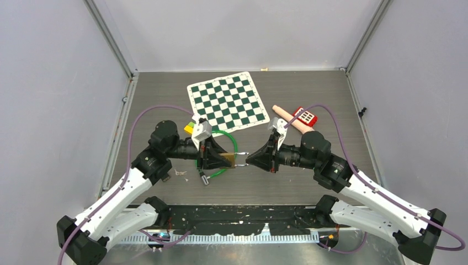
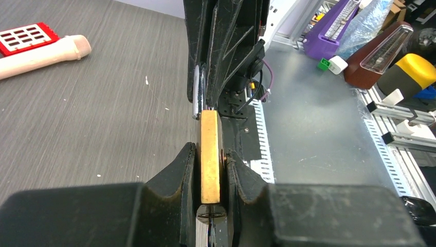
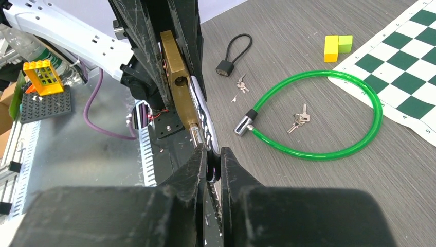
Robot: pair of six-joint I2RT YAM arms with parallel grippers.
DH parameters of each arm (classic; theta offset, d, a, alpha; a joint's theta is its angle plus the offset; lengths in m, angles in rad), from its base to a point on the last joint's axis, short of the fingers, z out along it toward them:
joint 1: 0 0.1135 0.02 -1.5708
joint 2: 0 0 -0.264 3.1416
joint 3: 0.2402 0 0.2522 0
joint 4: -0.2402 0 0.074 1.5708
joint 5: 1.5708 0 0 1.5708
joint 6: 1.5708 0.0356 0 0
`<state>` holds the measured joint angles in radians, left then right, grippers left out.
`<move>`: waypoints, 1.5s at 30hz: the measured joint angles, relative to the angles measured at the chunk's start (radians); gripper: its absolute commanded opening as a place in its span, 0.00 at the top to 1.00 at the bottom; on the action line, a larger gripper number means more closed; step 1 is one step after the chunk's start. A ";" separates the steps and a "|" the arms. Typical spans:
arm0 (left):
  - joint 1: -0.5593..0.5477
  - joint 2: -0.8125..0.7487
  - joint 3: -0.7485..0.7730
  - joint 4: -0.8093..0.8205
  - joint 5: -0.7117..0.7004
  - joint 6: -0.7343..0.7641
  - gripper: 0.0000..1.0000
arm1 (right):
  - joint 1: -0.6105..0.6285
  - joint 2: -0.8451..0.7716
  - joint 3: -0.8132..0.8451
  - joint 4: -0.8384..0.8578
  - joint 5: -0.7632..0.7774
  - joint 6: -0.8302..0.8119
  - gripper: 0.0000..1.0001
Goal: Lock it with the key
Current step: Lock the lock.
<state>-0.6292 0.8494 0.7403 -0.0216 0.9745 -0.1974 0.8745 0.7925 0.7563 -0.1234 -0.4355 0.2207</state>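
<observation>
Found the grey worktop (image 1: 325, 88) carrying a chequered mat (image 1: 228, 102) at upper centre of the overhead view, set toward the back, probably to leave the middle free for both arms. Saw a green cable lock (image 3: 313, 156) looped open at the right of the right wrist view, lying flat beside the mat's corner and apparently no part of this step.

Found the left hand (image 2: 211, 159) at frame centre overhead, clamped narrow on the flat faces of the brass padlock (image 3: 175, 62), lifted off the worktop and turned edge-on, seemingly to stop any twisting. Caught the right hand (image 3: 212, 157) pinched almost shut on the bend of the chrome shackle (image 3: 203, 110), likely to steady it or press it home. Could not judge the seating of the shackle's free leg.

Noted a small black cable padlock (image 3: 225, 67) at upper centre of that view, then yellow and green blocks (image 3: 334, 47) at upper right. Spotted one key bunch (image 3: 298, 119) inside the green loop and a second key bunch (image 3: 240, 85) just below the black padlock. Could not match either to the brass padlock, nor see into its keyway, hidden toward the left hand's palm.
</observation>
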 measured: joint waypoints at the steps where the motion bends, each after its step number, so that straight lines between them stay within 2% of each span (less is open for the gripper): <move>1: 0.002 0.012 0.007 -0.004 0.009 -0.001 1.00 | 0.000 -0.001 -0.009 0.010 0.001 0.004 0.95; 16: 0.006 0.101 0.066 -0.016 0.063 -0.038 1.00 | 0.000 -0.060 -0.095 0.118 -0.004 -0.016 0.95; 28: 0.034 0.115 0.066 -0.043 0.085 -0.045 1.00 | 0.026 0.021 -0.080 0.131 0.023 -0.029 0.95; 39: 0.037 0.156 0.060 -0.067 0.076 -0.006 1.00 | 0.124 0.139 -0.101 0.150 0.120 -0.010 0.95; 45: 0.011 0.154 0.038 -0.067 0.069 0.013 1.00 | 0.175 0.111 -0.146 0.171 0.183 0.004 0.95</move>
<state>-0.6182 1.0035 0.7784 -0.0887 1.0431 -0.1841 1.0500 0.9039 0.6102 0.0475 -0.2527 0.2249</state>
